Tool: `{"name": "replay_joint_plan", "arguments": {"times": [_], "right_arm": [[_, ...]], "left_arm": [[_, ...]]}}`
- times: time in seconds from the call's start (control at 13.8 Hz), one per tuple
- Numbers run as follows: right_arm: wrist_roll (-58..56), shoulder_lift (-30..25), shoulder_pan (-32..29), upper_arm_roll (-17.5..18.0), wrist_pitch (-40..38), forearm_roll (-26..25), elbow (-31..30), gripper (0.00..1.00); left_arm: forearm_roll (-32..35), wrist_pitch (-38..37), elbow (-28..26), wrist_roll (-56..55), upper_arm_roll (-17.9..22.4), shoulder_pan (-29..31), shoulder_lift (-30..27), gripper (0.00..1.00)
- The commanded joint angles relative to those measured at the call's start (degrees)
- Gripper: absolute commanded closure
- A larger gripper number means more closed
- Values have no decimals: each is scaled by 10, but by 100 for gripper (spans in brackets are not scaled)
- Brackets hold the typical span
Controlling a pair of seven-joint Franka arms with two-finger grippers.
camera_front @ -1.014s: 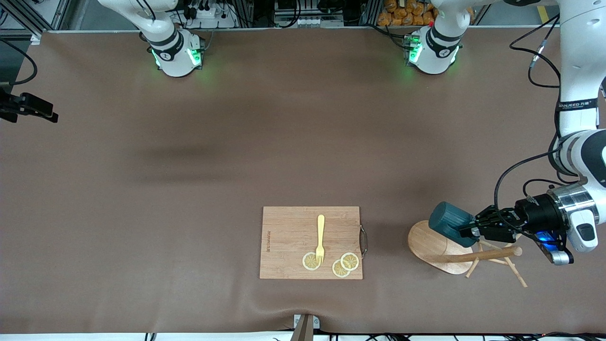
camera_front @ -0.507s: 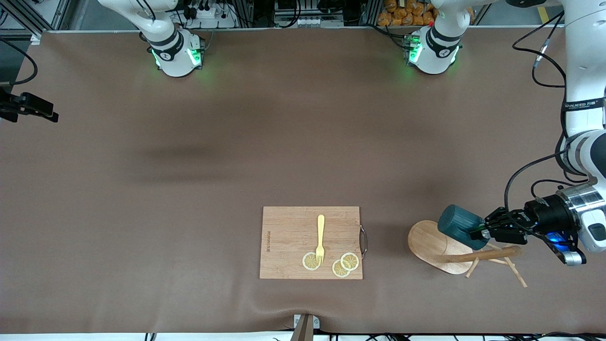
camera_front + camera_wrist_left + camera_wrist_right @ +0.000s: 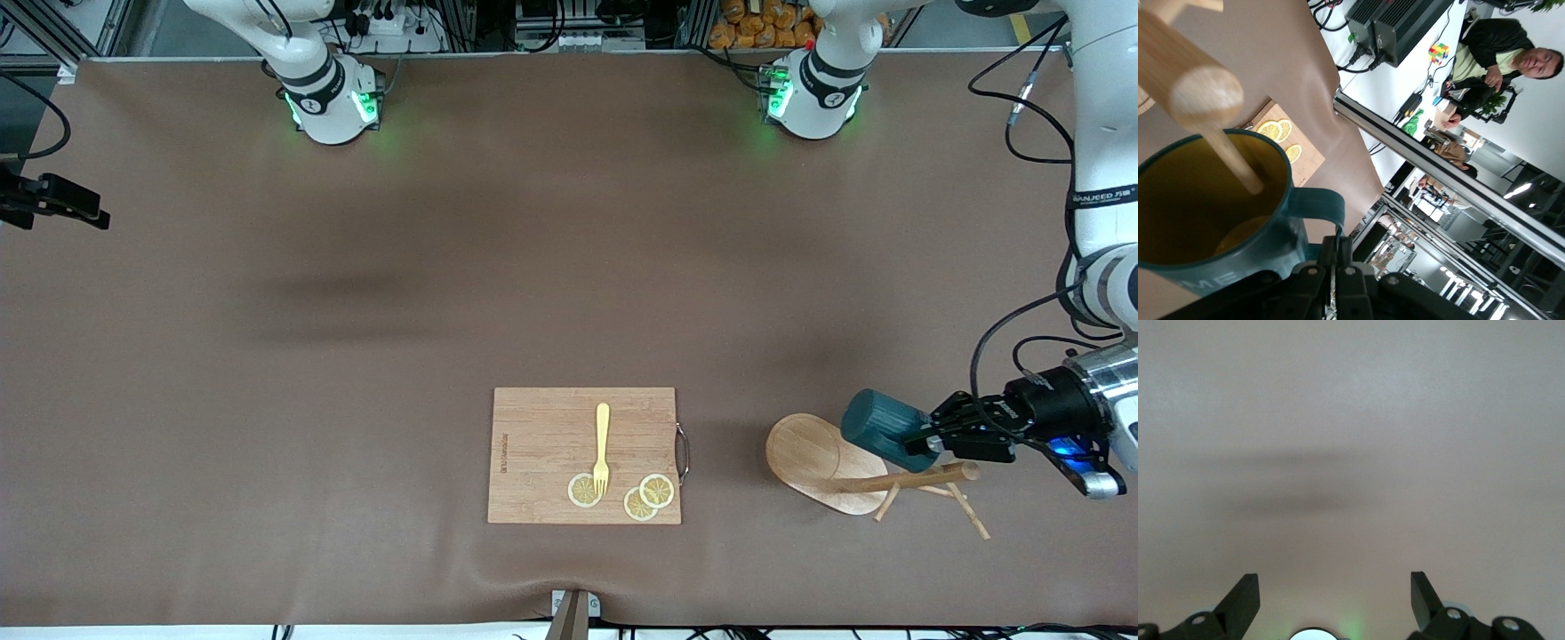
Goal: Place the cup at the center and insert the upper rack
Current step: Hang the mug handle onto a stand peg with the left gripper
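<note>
- One cup (image 3: 882,428), dark teal, is held on its side in the air by the left gripper (image 3: 933,436), over the rack's base at the left arm's end of the table.
- The left gripper's fingers are pinched tight on the cup's handle (image 3: 1319,204), as the left wrist view shows; a peg tip sits in front of the cup's yellowish mouth there.
- One rack (image 3: 813,458), a wooden mug tree, stands on its oval base; its post (image 3: 907,481) leans toward the left arm's end, with thin pegs (image 3: 967,516) near its top.
- One board (image 3: 542,444) lies beside the rack, toward the right arm's end.
- On the board: one yellow fork (image 3: 602,447) and three lemon slices (image 3: 657,490), the fork's tines resting on one slice.
- The right gripper (image 3: 1331,600) is spread fully open and holds nothing, over bare brown table (image 3: 356,311); that arm waits.
</note>
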Motion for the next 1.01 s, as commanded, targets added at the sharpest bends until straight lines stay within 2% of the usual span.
{"name": "replay_joint_plan", "arguments": {"times": [0.0,0.94], "right_arm": [[7,-1,-3,3,-4,-2,1,0],[6,-1,-5,3,-4,-2,0,0]], "left_arm": [[-19,-4,8,16,-2,3,11,100],[-21,-4,8,41,-2,31,26,100]]}}
